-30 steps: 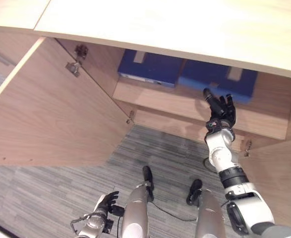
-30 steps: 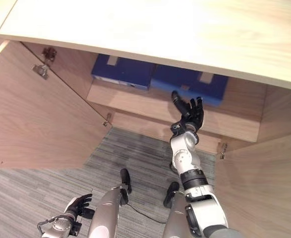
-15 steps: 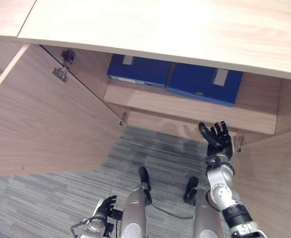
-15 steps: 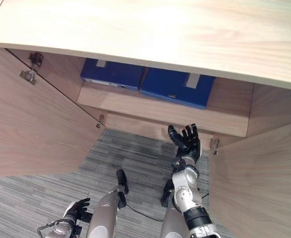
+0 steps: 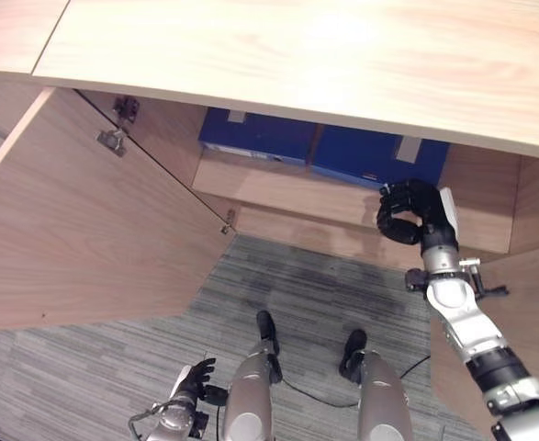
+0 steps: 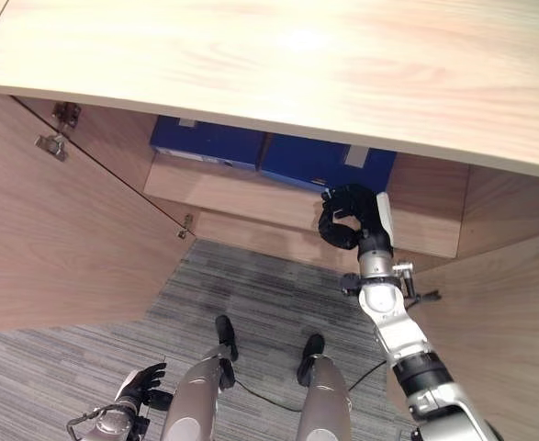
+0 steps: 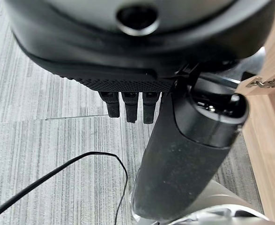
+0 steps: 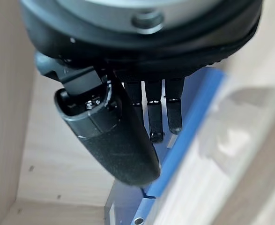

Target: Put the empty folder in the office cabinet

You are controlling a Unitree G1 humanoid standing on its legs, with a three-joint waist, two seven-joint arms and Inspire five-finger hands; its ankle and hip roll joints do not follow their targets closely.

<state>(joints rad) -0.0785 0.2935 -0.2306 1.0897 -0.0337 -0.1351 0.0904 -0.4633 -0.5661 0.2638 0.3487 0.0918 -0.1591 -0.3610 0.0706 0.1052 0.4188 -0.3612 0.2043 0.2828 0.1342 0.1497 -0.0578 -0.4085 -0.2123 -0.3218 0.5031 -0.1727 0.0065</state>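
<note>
Turned, right hand [image 5: 414,209] (fingers curled) fronts folder [image 5: 379,156].

Two blue folders [image 5: 324,147] lie on the shelf [image 5: 287,188]; open door [image 5: 76,230] bounds the left.

Bright, even light (wrist foregrounds blurred)

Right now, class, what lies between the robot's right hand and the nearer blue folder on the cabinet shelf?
Nothing: in the left eye view, the right hand hangs just before the right-hand blue folder, over bare shelf.
</note>
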